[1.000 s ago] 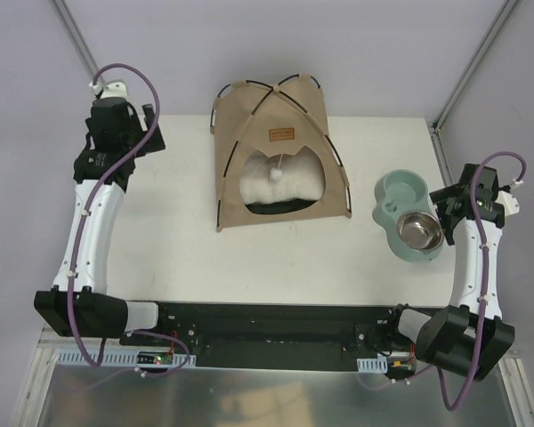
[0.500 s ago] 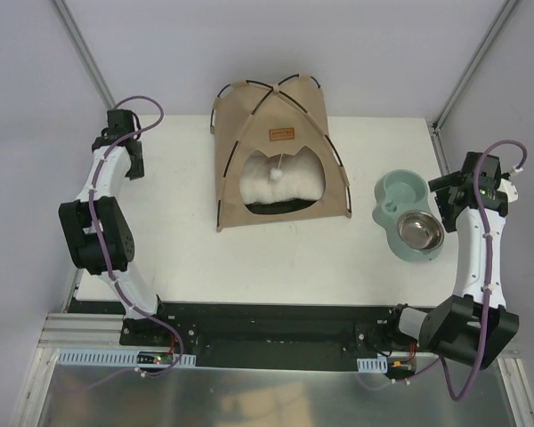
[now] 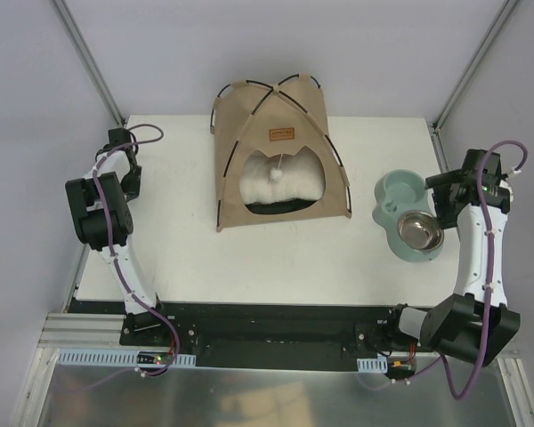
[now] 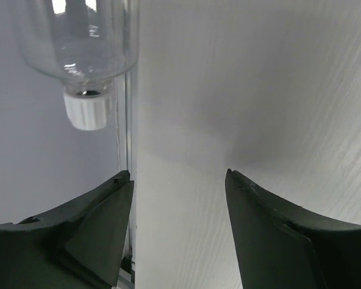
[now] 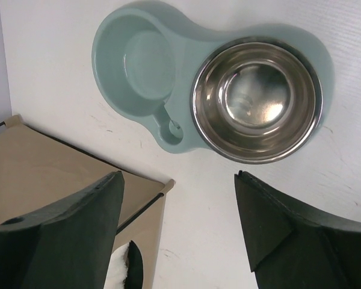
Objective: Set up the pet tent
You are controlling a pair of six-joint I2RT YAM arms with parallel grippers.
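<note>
Pet tent erect at the far middle of the white table, well apart from both grippers. Tan, matte, felt-like panels meeting at a peak. Thin black poles showing in short stretches along the curved seams. Arched doorway facing the near edge, with dark lining at its floor. Small brown rectangular label patch above the arch, and a round white pompom hanging in the opening. Cream fluffy pillow inside, filling the doorway.

Left gripper at the table's left edge, arm folded tightly back on itself. Dark wedge-shaped fingers parted, nothing between them, only faintly grained white tabletop. Clear, glossy bottle with a ribbed white cap at the upper left of the left wrist view, cap end toward the fingers.

Right gripper at the right side above a pale teal feeder, smooth and rounded like a figure eight. Shiny round steel bowl seated in the nearer well; the other well bare. Fingers spread wide, grasping nothing. Tan tent corner with a black pole end visible in the right wrist view, near the feeder but not touching.
</note>
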